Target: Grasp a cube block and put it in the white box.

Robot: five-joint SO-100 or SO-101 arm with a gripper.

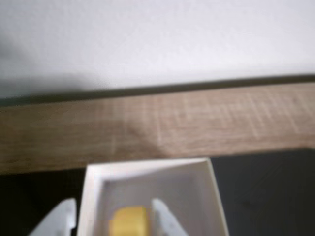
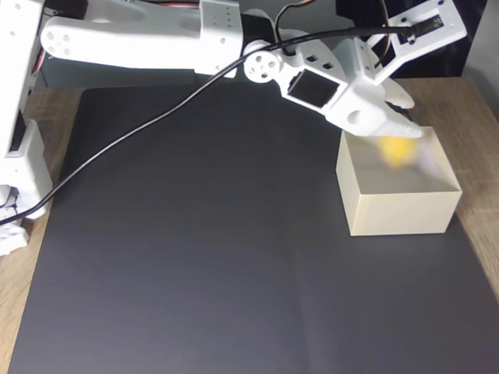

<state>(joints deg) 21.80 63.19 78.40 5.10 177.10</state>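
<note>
The white box (image 2: 401,210) stands on the right side of the black mat, and its far wall (image 1: 147,167) shows in the wrist view. The yellow cube block (image 2: 396,149) is a blurred yellow patch inside the box, just below my fingertips. In the wrist view the cube block (image 1: 129,221) sits low between my two white fingers, with a clear gap on its left side. My gripper (image 2: 409,117) hovers over the box's back edge, and in the wrist view the gripper (image 1: 113,201) stands open with the jaws spread wider than the cube.
A black mat (image 2: 195,257) covers most of the wooden table (image 2: 475,101). The arm's base (image 2: 19,156) stands at the left edge, with a black cable (image 2: 117,148) trailing across the mat. A white wall (image 1: 157,39) rises behind the table edge.
</note>
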